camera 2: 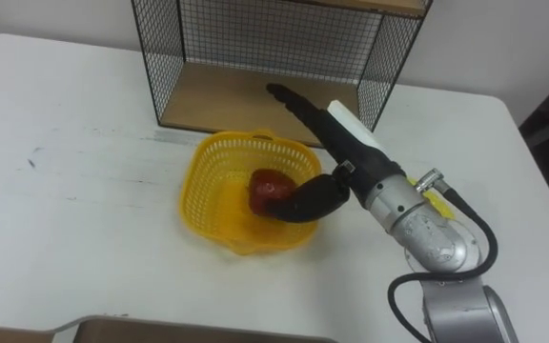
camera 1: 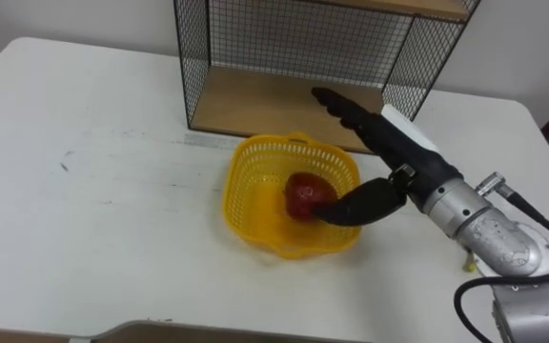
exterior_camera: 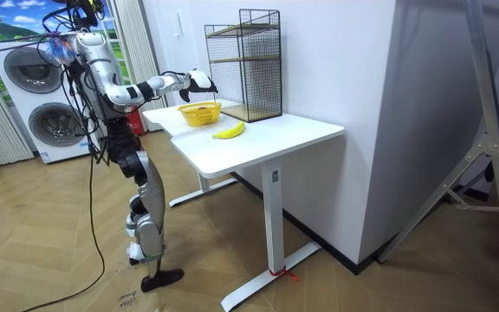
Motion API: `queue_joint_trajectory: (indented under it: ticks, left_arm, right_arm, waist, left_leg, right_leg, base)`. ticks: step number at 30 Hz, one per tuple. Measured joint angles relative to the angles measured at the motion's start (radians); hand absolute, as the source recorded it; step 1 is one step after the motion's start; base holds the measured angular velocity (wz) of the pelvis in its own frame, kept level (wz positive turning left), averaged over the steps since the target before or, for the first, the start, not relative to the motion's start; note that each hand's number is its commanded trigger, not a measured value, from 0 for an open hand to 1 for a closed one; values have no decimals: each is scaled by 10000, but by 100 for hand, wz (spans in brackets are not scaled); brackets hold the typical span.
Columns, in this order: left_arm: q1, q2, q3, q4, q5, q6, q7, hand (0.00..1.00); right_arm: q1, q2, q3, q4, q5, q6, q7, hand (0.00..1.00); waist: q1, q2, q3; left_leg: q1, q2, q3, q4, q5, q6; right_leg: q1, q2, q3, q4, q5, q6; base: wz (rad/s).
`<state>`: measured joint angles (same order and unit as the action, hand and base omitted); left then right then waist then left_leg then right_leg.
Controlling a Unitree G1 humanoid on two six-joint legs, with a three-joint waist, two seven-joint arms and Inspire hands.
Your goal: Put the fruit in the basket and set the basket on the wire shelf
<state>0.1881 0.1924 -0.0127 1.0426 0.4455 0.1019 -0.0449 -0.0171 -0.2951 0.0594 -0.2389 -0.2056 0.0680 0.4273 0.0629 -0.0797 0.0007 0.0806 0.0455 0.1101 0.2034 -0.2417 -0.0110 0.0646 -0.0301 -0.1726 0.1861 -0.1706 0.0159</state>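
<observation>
The right hand [camera 1: 394, 151] reaches in from the lower right and hangs over the near-right part of the basket [camera 1: 238, 191]. Its fingers [camera 1: 346, 110] are straight and point toward the wire shelf [camera 1: 255, 57]. The thumb hovers above the basket and the red fruit [camera 1: 303, 195], touching neither. Nothing is clamped, so the hand reads as released.

**Step in hand.** The red fruit lies in the basket, to the right of centre on its floor. This is judged to be the end of the first placement. The banana [exterior_camera: 229, 131] lies on the table [camera 1: 93, 171], just beside the basket on the robot's right, so the loading is about half done.

**Next move.** Move the hand away from above the basket. Then take the banana across its curved body and lower it in beside the red fruit. The basket goes onto the shelf afterwards.

**Materials and shapes.**
- Basket: yellow perforated plastic with a wavy rim and shallow, flared walls. It is probably light and likely to slide on the tabletop.
- Red fruit: round, smooth and glossy, and may roll.
- Shelf: black wire mesh sides and back, wooden boards, front open. It stands just behind the basket.
- Table: white, flat and matte, with faint scuffs.
</observation>
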Motion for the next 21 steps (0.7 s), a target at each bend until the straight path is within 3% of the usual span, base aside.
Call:
queue_joint_trajectory:
  ticks: [13,16,21]
  left_arm:
    - [242,-13,-12,7,-5,-1,157,0]
    - [370,-64,55,7,-3,-1,155,0]
    - [538,-55,132,-10,-16,-136,155,0]
  right_arm:
    - [16,191,-74,11,540,-7,-352,0]
    - [15,276,-475,-144,555,-19,-431,0]
    - [11,261,-1432,-176,848,-261,-1603,0]
  waist:
    - [-68,21,-12]
    - [-160,33,-23]
    - [-414,23,-35]
  left_leg:
    - [13,-1,-39,32,0,0]
    - [10,-4,-37,36,0,0]
    - [22,-3,-28,26,0,0]
  right_leg:
    - [30,-4,-24,4,0,0]
    - [36,-7,-78,6,0,0]
    - [40,-9,-72,25,0,0]
  base:
    - [0]
    - [0]
    - [0]
